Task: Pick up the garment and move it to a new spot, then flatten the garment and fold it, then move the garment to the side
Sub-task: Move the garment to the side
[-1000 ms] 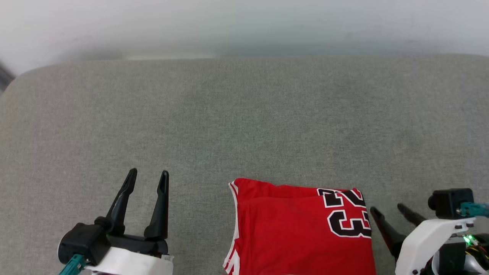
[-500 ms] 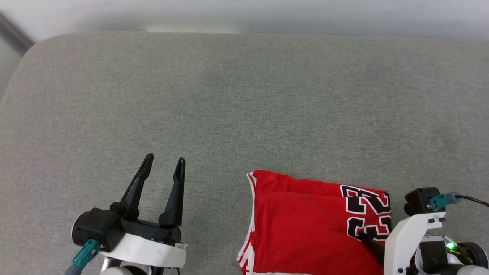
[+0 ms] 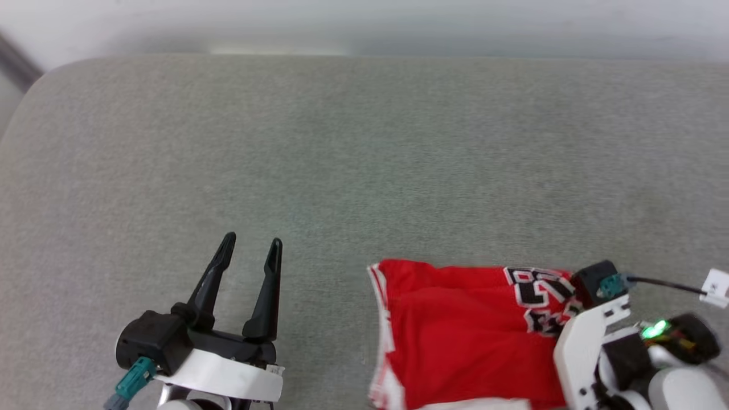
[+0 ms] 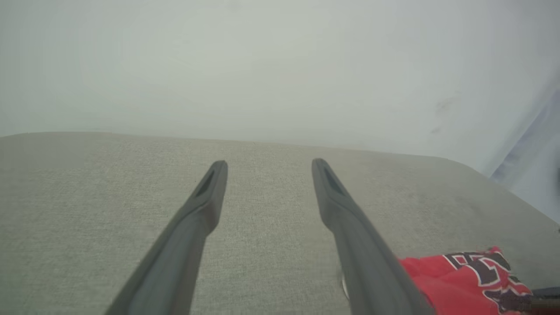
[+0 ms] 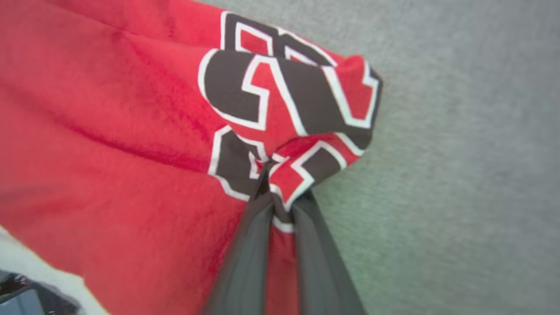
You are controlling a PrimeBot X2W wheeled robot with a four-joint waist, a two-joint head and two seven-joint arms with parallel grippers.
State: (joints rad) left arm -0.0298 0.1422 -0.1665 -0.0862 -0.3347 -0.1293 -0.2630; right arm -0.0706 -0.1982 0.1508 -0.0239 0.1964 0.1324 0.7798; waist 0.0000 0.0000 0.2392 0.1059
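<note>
Bottom edge, garment cropped, right gripper pinching

head view steeply down on grey surface; wrist views nearer, garment in all

surface: grey fabric cushion | corner: rounded, far-left | behind: pale wall

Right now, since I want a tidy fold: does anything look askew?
Yes: the numbered corner of the shirt is bunched and puckered where the right gripper pinches it; the rest lies fairly smooth.
</note>
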